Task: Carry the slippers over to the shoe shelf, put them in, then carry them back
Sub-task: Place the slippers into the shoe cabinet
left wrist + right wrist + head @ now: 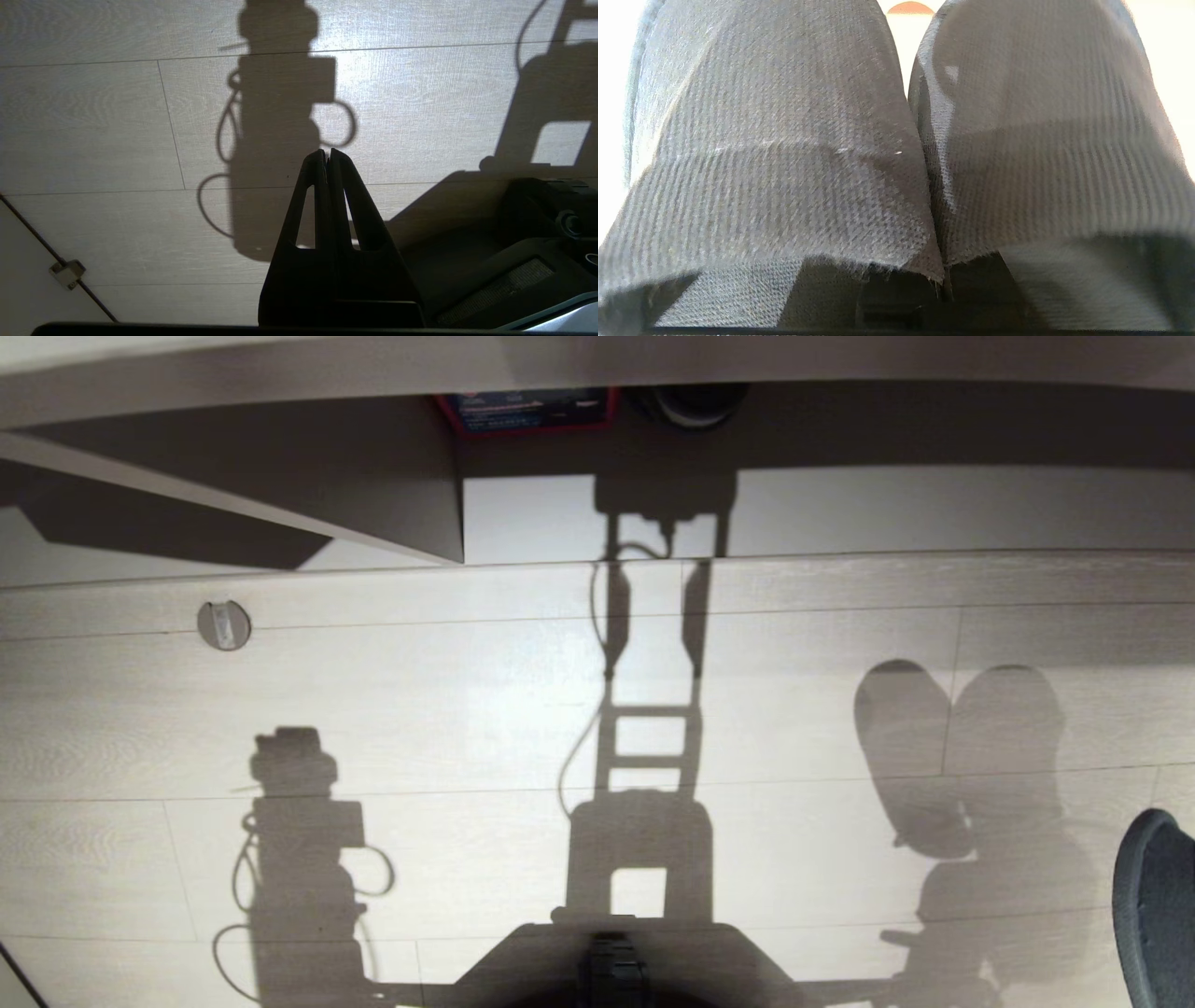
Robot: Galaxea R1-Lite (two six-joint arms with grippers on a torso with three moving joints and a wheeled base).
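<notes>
Two dark charcoal woven-fabric slippers (896, 154) fill the right wrist view, side by side, inner edges touching, weave coarse, cut edges slightly frayed. Right gripper (941, 284) clenched on the slippers where the two inner edges meet; black fingers barely visible beneath the cloth. One slipper edge (1158, 905) shows over the pale wood-plank floor (467, 728). Left gripper (327, 156) pressed shut, empty, above that floor. Beyond it, the grey-beige laminate shoe shelf (280, 457).

Two dark charcoal woven-fabric slippers (896, 154) are seen side by side, touching along their inner edges. Their open ends are gathered just ahead of the right fingers (941, 284), toes pointing away.
</notes>
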